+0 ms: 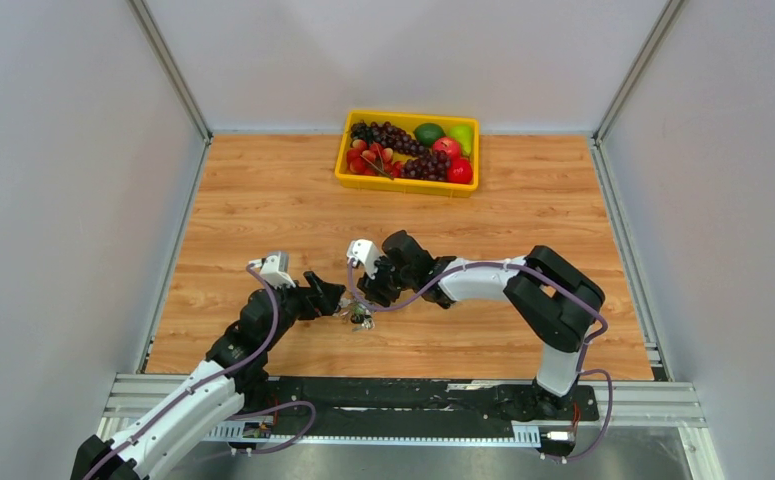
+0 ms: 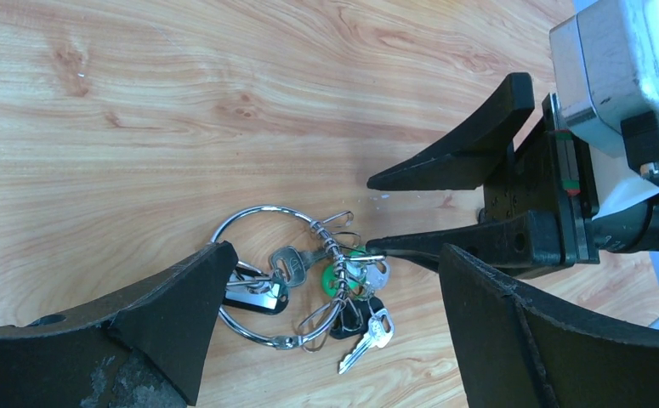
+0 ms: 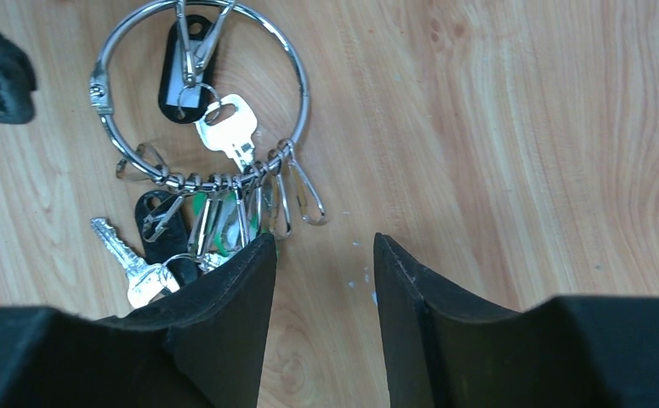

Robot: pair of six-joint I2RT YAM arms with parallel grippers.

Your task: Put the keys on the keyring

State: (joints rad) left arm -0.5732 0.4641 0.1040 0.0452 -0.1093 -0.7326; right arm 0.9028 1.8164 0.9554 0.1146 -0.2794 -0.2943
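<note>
Keyring (image 3: pixel 99 89) polished metal, keys (image 3: pixel 228 127) silver metal with black and green plastic heads, tabletop (image 3: pixel 521 127) smooth wood grain, right claw (image 3: pixel 323 242) matt black.

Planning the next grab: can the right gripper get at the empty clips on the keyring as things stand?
Probably yes: the right gripper stands open just beside the empty clips, with nothing covering them.
</note>
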